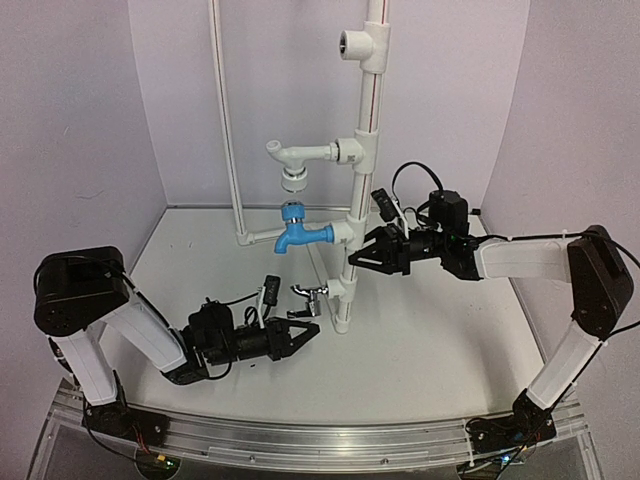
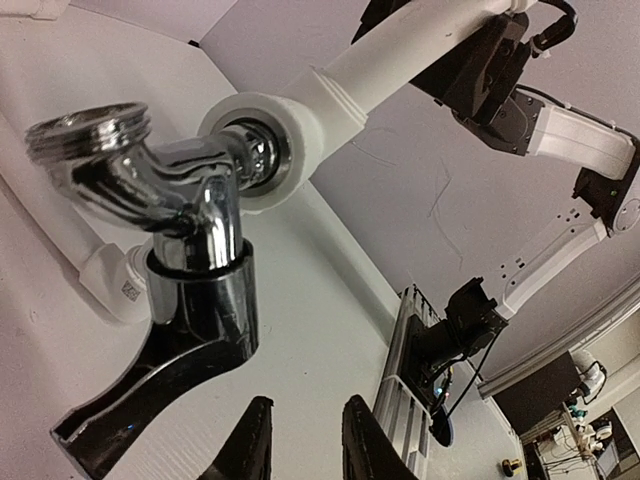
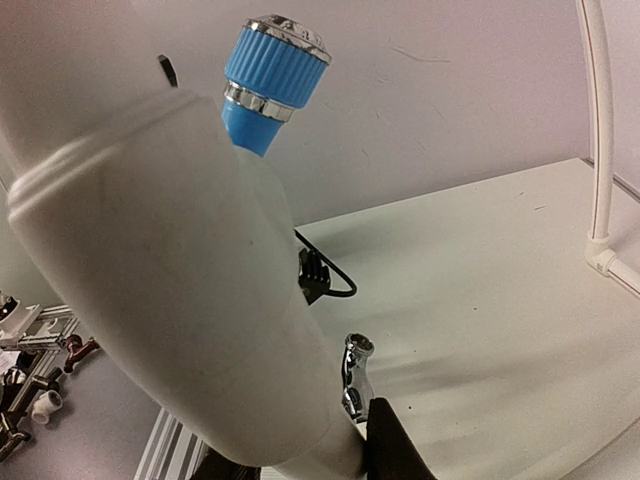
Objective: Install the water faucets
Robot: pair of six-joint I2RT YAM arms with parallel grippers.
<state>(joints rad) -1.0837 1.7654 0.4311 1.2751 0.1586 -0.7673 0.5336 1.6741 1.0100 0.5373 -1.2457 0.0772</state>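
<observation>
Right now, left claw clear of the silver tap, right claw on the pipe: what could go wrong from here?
1. Silver faucet: metal shows at its joint with the tee fitting, so it may not be fully seated and could loosen.
2. Left claw sits open close to the lever handle; a stray move could knock it.
3. Right claw grips the pipe; a tug could sway it.

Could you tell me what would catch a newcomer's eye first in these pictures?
The tall white pipe stands in the middle, a bright blue tap jutting out from it. Low on it, a shiny silver faucet sits in a tee fitting, with the left gripper open just short of it and the right gripper clasping the pipe from the right.
</observation>
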